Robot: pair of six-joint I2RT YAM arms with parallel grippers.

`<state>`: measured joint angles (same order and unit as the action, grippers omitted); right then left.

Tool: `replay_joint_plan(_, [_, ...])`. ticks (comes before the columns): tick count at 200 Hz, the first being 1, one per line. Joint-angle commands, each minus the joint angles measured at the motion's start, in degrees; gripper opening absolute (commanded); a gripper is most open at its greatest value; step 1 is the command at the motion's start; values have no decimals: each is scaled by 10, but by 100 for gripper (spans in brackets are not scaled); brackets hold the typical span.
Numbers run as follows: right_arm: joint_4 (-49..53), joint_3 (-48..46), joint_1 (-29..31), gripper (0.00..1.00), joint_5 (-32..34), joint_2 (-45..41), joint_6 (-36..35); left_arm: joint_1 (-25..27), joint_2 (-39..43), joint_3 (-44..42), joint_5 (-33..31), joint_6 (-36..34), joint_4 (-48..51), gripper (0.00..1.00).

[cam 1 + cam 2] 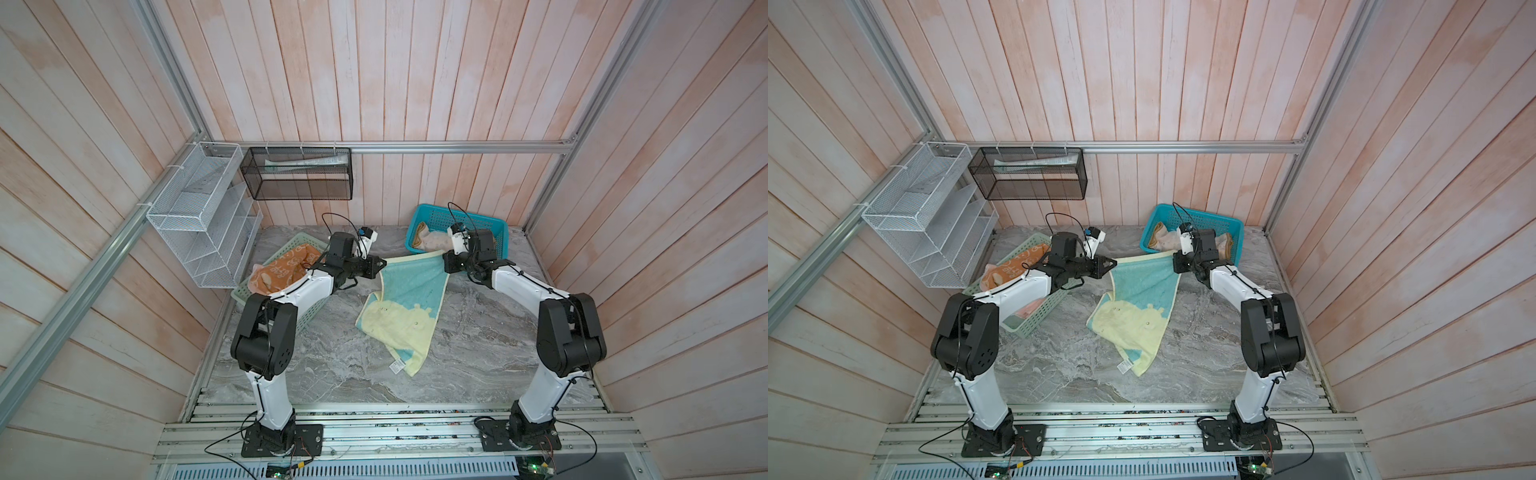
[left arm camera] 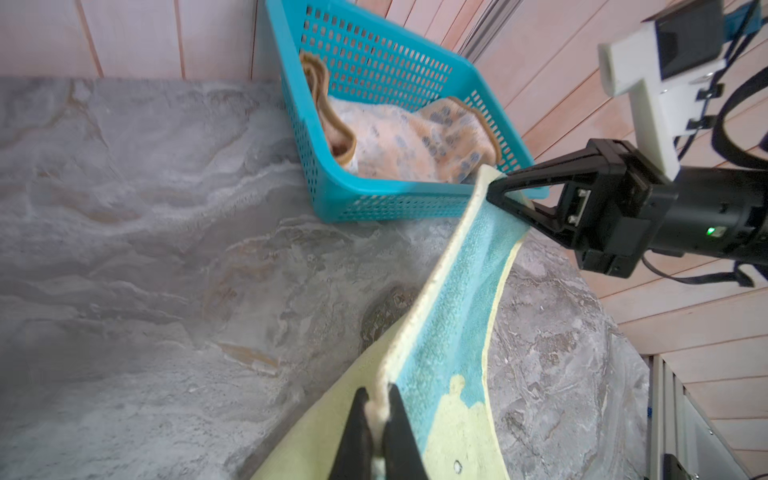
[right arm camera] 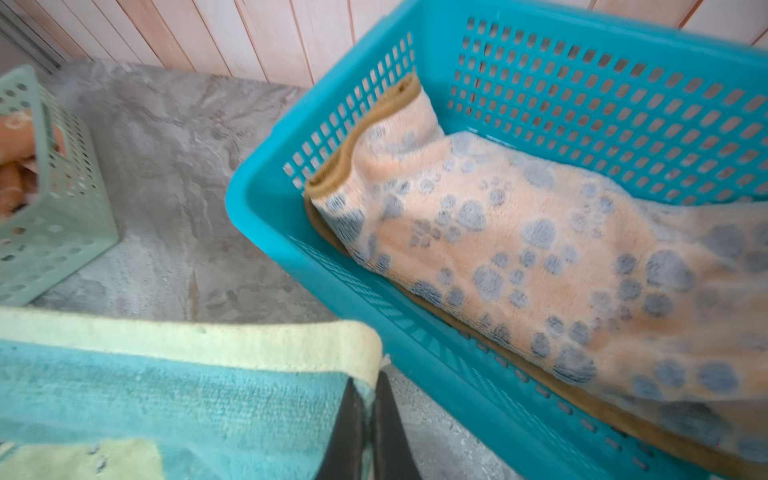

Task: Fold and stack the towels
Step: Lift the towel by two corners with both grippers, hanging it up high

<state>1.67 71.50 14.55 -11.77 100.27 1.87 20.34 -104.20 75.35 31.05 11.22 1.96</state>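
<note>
two hands pinch the far corners of the yellow and teal towel (image 1: 405, 307): the left hand (image 2: 376, 419) is pressed together on its pale rim at one corner, the right hand (image 2: 496, 193) on the other, and the short edge is stretched between them above the grey marbled table (image 1: 478, 345). the towel's long axis runs from that lifted edge toward the near side, teal half far, yellow half near and lying on the table. a small white tag (image 1: 397, 366) at its near end is too small to read. beside the right hand a teal basket (image 3: 582, 83) holds the paw-print towel (image 3: 540, 257); by the left arm (image 1: 307, 286) a mint-green basket (image 1: 307, 318) holds the orange towel (image 1: 282, 266). pinkish plank walls (image 1: 415, 83) carry a white wire rack (image 1: 199, 224) and a black mesh basket (image 1: 299, 174).
</note>
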Motion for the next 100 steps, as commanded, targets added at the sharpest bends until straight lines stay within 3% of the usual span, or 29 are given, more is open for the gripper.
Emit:
replay_joint_plan(1, [1,-32,-2,0,8,-92,-1,-14,101,1,-38,-39,33,0])
replay_joint_plan(55, [75,-62,91,0,56,-309,-6,8,313,0,-75,-89,138,0])
replay_joint_plan(100, [196,15,187,0,137,-419,5,78,412,104,-137,-110,291,0])
